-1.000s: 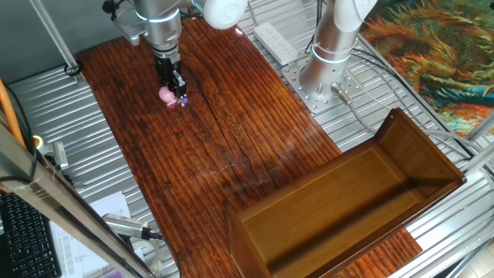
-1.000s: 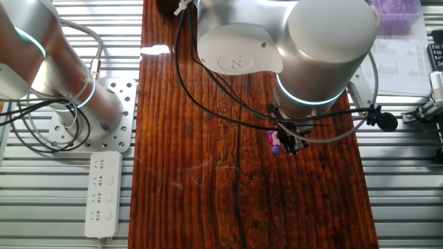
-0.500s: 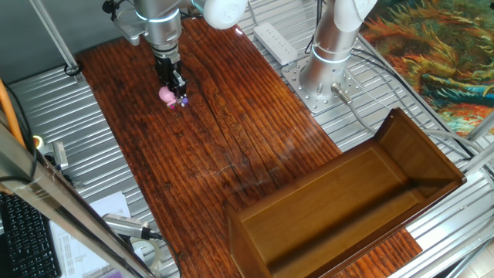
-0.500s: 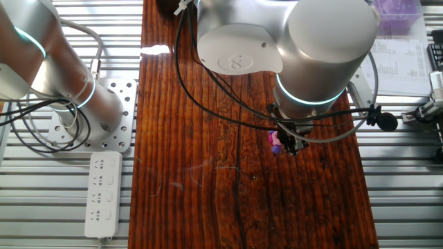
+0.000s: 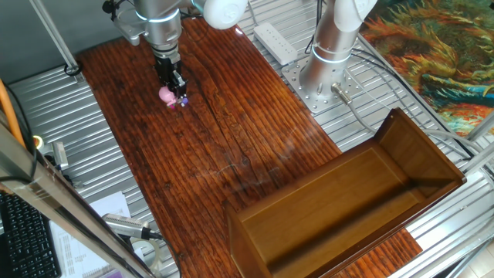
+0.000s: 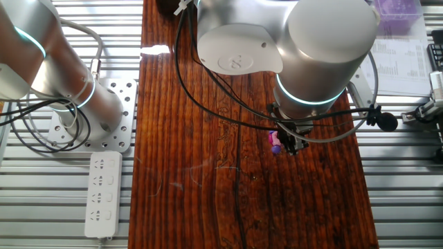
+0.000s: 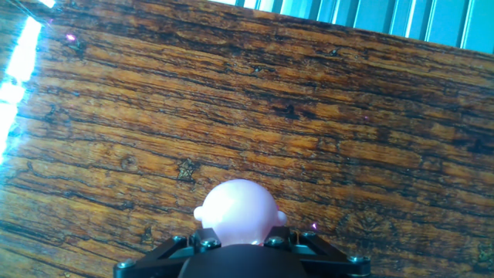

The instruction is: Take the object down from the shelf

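The object [image 5: 167, 95] is a tiny rounded pink item with a purple-blue bit. It sits between my gripper's fingertips, low over the striped tabletop at the far left of one fixed view. My gripper [image 5: 174, 94] is shut on it. The other fixed view shows the object [image 6: 275, 142] under the arm's wrist, with my gripper [image 6: 282, 144] around it. In the hand view the pink object [image 7: 235, 214] bulges out between the black fingers, my gripper [image 7: 238, 245] at the bottom edge. The shelf [image 5: 401, 139], a brown polished-wood open box, stands at the near right, far from the gripper.
A second silver arm's base [image 5: 324, 73] stands on a metal plate right of the tabletop. A white power strip [image 6: 102, 194] lies on the ribbed metal surface. A keyboard [image 5: 27, 239] and papers lie at the near left. The tabletop [image 5: 231, 147] stretches between gripper and shelf.
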You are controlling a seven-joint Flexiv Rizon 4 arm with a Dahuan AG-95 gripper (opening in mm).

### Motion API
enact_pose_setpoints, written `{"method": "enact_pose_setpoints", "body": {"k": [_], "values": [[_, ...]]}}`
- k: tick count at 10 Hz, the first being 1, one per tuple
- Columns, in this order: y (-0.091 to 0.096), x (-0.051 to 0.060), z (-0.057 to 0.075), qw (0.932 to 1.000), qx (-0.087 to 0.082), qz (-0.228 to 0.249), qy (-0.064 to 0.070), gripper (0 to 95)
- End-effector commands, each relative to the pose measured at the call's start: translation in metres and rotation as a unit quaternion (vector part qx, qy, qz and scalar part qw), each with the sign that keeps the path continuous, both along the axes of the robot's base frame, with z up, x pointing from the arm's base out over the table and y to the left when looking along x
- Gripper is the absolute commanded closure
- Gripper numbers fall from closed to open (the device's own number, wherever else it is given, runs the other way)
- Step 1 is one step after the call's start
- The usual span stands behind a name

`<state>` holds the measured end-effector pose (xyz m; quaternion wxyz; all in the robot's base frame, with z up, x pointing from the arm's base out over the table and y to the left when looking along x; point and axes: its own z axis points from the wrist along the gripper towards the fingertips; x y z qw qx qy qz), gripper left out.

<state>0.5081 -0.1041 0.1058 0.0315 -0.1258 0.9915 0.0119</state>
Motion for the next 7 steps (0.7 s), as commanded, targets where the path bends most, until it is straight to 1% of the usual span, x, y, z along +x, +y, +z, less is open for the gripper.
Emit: {"method": "enact_pose_setpoints", "body": {"k": [1, 7], "values": [[0.0, -0.0001, 0.0, 1.0, 0.0, 0.0, 0.0, 95.0], [0.0, -0.0001, 0.0, 1.0, 0.0, 0.0, 0.0, 95.0]]}}
